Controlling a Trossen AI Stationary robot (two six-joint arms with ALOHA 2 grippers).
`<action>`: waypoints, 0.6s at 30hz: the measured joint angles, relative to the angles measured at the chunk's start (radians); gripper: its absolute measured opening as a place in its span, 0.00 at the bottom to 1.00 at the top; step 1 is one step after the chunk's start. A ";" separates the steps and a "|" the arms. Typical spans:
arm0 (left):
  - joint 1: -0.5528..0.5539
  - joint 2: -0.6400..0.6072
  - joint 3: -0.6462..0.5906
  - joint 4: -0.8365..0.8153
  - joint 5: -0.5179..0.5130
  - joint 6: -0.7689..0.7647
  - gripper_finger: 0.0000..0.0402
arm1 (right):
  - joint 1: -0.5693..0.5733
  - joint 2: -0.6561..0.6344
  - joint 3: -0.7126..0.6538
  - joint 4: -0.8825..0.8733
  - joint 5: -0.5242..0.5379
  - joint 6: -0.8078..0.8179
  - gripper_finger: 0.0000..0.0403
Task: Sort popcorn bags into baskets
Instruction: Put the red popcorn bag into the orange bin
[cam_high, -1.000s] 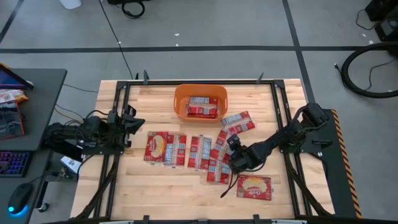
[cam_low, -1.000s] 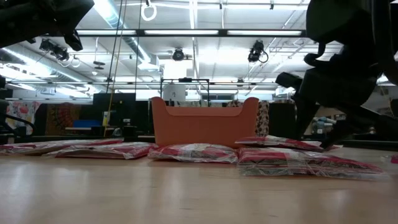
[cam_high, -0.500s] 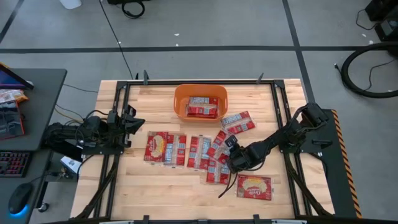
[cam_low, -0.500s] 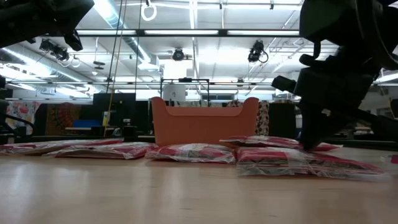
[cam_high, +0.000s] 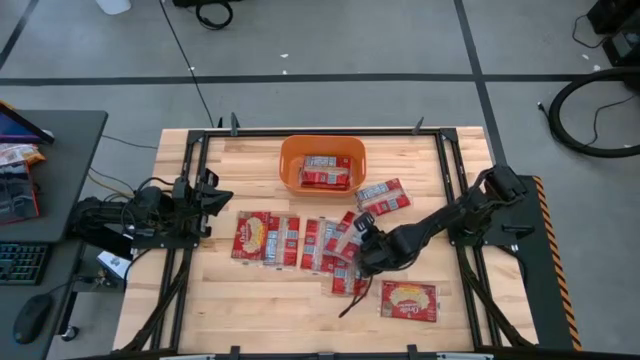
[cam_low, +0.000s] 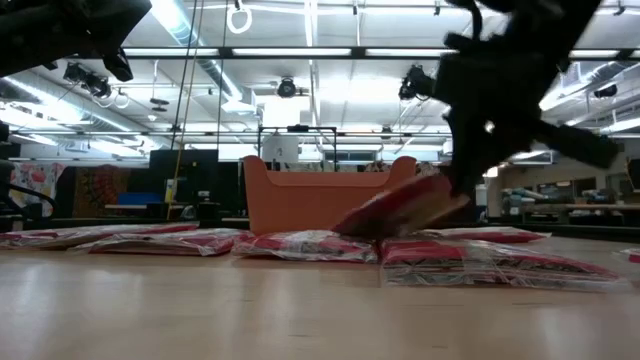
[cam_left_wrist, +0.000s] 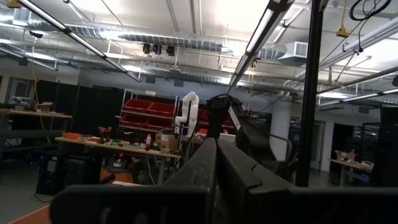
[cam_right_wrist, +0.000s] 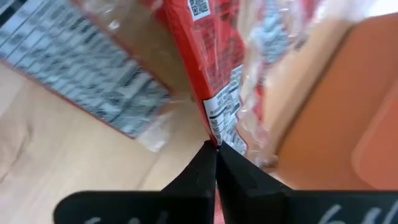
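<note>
Several red popcorn bags with white label panels lie flat in a loose row on the wooden table: (cam_high: 265, 238), (cam_high: 318, 246), (cam_high: 383, 195), (cam_high: 408, 300). Two more lie in the orange basket (cam_high: 290, 165) at the table's far middle, which also shows in the low view (cam_low: 325, 200). My right gripper (cam_high: 361, 247) is over the middle of the row, shut on one bag (cam_high: 346, 234). That bag shows raised and tilted in the low view (cam_low: 400, 208). My left gripper (cam_high: 218, 196) waits shut at the table's left edge, above the table, touching nothing. My right gripper pinches one popcorn bag by its edge (cam_right_wrist: 217, 132) between the two shut fingertips (cam_right_wrist: 205, 163). The fingers come slanting down from the table's right. The bag is tilted, its held end raised (cam_low: 440, 195) and its other end low (cam_low: 348, 226) over the bags on the table.
Black frame rails run along the table's edges (cam_high: 190, 240). Bare wood lies at the near left (cam_high: 250, 310) and the far right (cam_high: 420, 160). A desk with a keyboard stands left of the table (cam_high: 30, 200).
My right gripper has moved toward the table's left and risen, taking one bag from the row with it. That bag lay flat a second ago; now its held end is lifted and it is tilted above the other bags.
</note>
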 joint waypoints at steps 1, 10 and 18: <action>0.000 0.000 0.000 0.000 0.000 0.000 0.04 | -0.001 0.000 0.029 -0.028 0.000 0.009 0.02; 0.000 0.000 0.000 0.000 0.000 -0.003 0.04 | -0.013 0.000 0.272 -0.129 -0.006 0.075 0.02; 0.000 0.000 0.000 0.001 0.000 0.000 0.04 | -0.069 0.000 0.350 -0.119 0.055 0.154 0.01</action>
